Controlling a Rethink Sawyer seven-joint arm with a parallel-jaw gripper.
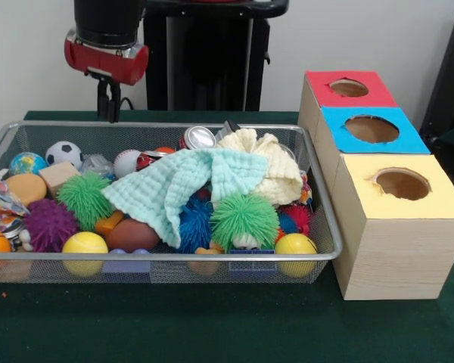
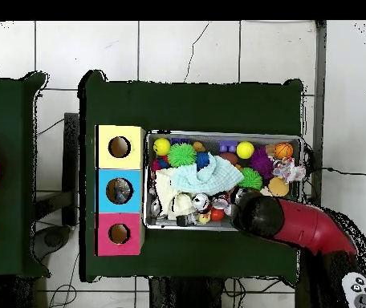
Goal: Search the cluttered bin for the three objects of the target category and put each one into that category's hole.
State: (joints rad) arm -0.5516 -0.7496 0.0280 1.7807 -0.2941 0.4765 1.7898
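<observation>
Pincer [image 1: 108,102] closed, empty, above bin [image 1: 166,127] rear rim | ovhd: arm [image 2: 298,225] hides it | front: visible

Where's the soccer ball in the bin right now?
In the front view, the soccer ball sits at the bin's far left, between the globe ball and the wooden block.

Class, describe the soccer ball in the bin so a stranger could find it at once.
Start at the wire mesh bin on the green table. In the front view, look to its back left corner, just below the gripper. The soccer ball sits there beside a blue globe ball; it alone is white with black patches.
</observation>
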